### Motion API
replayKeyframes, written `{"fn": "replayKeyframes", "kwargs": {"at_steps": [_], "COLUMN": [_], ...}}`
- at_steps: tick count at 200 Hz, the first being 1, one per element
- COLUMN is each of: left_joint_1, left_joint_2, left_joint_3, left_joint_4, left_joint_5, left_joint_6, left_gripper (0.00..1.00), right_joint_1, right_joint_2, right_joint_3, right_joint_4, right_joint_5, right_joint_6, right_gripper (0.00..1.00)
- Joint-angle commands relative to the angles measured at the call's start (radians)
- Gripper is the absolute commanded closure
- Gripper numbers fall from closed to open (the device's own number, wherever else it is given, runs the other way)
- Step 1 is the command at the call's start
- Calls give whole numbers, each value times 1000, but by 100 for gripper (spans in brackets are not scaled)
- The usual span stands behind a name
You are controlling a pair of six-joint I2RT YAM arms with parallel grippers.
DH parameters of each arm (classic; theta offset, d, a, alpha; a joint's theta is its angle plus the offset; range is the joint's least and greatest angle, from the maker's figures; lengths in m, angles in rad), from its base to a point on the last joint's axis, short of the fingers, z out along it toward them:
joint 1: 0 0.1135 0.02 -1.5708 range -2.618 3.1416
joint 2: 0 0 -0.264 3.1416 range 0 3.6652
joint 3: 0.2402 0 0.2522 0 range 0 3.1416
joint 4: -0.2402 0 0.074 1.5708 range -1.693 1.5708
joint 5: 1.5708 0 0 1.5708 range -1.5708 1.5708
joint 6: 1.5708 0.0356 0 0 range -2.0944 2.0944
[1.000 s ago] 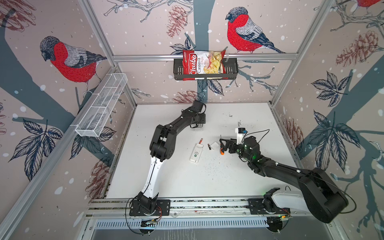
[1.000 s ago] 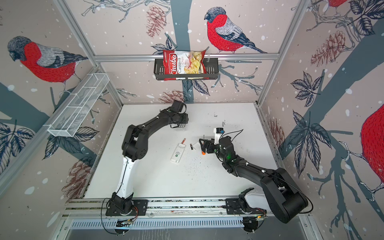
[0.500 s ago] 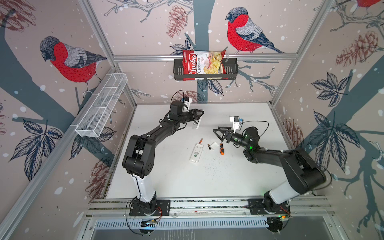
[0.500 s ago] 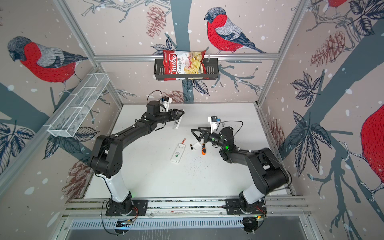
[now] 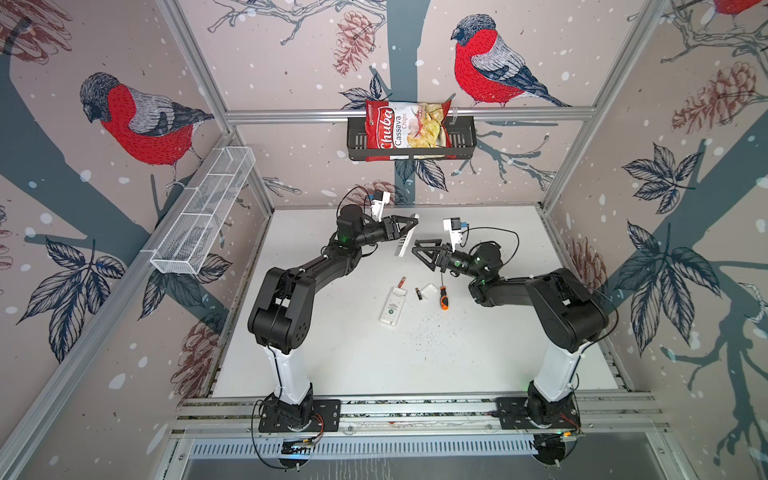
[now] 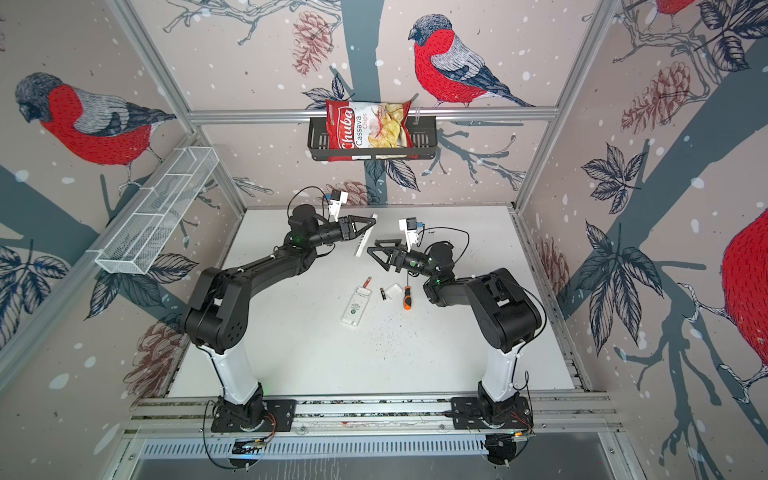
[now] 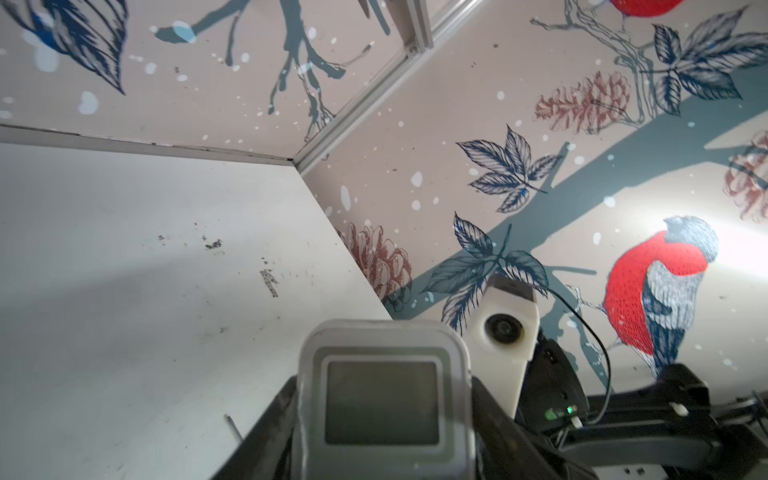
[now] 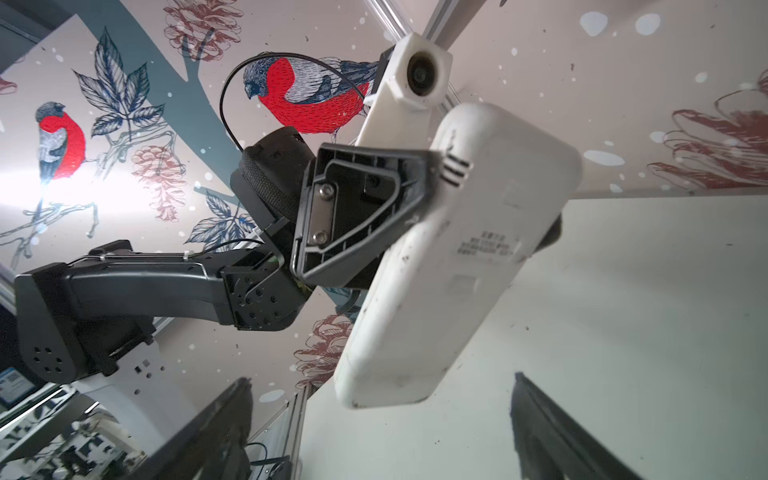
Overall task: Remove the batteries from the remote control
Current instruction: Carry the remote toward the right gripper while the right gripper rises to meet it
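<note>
Above the far middle of the bare white tabletop [image 5: 353, 357], pinches with the left gripper [image 5: 409, 226] a long white plastic remote control [image 5: 403, 246] across its width, lifted clear of the surface and tilted, its grey display window [image 7: 380, 401] facing the left wrist camera. Poises the right gripper [image 5: 417, 247] just beside that remote, empty, its dark fingers [image 8: 226, 419] spread wide (both show at the edge of the right wrist view, nothing between them). Sees only a plain, closed back on the held remote in the right wrist view, no hatch off. Nearer on the table, has a second white plastic remote with a round dark mark [image 5: 392, 309] lying flat, the compartment at its far end uncovered; cannot tell whether anything sits inside. Counts two cells out and loose beside it: a slim copper-coloured cylindrical battery [image 5: 401, 282] just off its far end, and a slim black cylindrical battery [image 5: 419, 295] between it and a small rounded white plastic cover [image 5: 430, 289]. Finds an orange-and-black-handled screwdriver [image 5: 443, 298] just beside that cover. Judges the job roughly half done: one remote opened and two cells out, the held one apparently not yet opened. Needs next, probably, the free jaws on that back cover, then the cells inside picked or tipped out.
</note>
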Motion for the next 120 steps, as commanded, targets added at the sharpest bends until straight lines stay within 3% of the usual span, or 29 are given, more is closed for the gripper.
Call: {"fn": "replayKeyframes", "kwargs": {"at_steps": [1, 31, 120], "left_joint_1": [-2, -5, -27], "left_joint_2": [23, 66, 94], "left_joint_3": [-2, 2, 41], "left_joint_4": [160, 303, 357], "left_joint_5": [70, 108, 120], "left_joint_6": [-68, -176, -213], "left_gripper": [57, 57, 58], "right_joint_1": [2, 2, -1], "right_joint_2": [27, 54, 69], "right_joint_3": [44, 80, 102], "right_joint_4": [72, 94, 69], "right_joint_5": [-40, -57, -40], "right_joint_6": [51, 77, 77], "right_gripper": [6, 8, 12]}}
